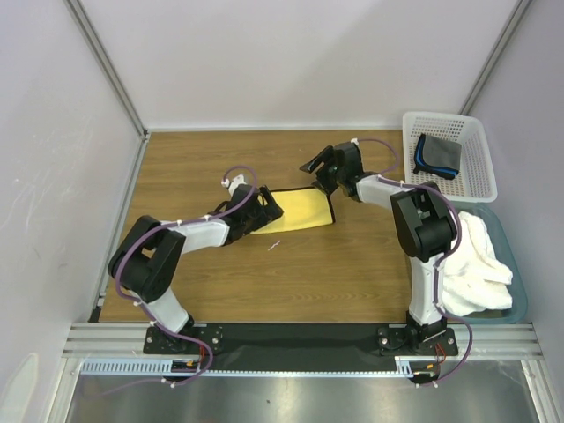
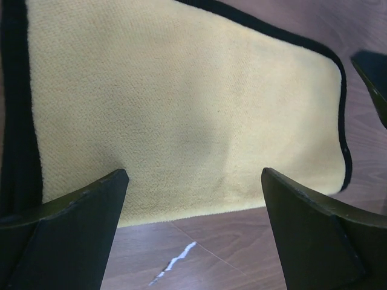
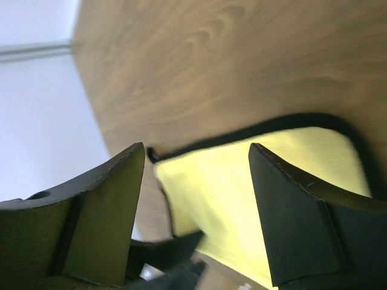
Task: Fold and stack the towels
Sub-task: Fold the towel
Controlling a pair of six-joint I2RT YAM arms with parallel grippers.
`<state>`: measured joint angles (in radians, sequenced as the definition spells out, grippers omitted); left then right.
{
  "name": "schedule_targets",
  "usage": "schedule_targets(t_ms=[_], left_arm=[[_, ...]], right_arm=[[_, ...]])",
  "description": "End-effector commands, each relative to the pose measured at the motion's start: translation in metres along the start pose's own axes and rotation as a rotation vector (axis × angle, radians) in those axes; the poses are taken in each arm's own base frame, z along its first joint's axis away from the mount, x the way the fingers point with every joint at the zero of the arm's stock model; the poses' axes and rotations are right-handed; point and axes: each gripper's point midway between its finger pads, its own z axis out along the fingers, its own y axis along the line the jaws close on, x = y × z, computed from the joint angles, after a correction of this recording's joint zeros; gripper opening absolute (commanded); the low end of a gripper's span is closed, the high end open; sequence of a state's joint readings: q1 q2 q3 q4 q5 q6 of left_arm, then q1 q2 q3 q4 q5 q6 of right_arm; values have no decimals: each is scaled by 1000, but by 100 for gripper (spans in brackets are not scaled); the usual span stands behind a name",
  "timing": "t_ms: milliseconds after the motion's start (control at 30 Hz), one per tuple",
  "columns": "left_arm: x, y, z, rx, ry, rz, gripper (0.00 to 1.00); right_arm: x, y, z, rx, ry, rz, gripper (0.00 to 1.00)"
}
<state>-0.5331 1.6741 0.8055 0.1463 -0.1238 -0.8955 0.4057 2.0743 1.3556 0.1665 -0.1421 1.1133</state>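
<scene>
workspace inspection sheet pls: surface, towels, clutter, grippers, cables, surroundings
surface: wood-grain table
job's things: yellow towel flat mid-table; dark grey towel in white basket; white towel bunched in blue tray
clutter: pale fleck near yellow towel; scrap or scratch, cannot tell
grippers: left gripper open at towel's left end; right gripper open above its far right corner
cables: purple cables along both arms
surroundings: pale walls, metal corner posts
</scene>
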Motion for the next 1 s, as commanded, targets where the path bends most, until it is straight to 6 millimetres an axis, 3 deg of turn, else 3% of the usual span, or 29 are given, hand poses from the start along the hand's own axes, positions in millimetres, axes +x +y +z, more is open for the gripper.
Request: schedule_targets(t_ms=[0,133,233,533,567,600,700,967], left_arm=[[-16,23,2,-94,-9,47,100],[-23,55,11,-198,20,61,99],[-34,61,16,-227,29,90,99],[-50,47,50,-196,130,197,95],[-60,37,53,-174,120,227,95],[-58,38,58,-178,136,241,95],[-70,26,64,-156,130,281,95],[-83,17,93,-149,159,300,93]], right_arm=[[-7,12,-35,27,-8,-177,74],[-2,-25,-61,125,-37,-235,70],[12,-42,-74,149,-18,-262,65],[63,-53,-75,161,62,-394,45],[70,-52,-74,154,71,-411,42],[73,-54,-73,159,74,-422,33],[81,-57,-70,166,94,-444,20],[102,-72,-65,200,148,-460,10]])
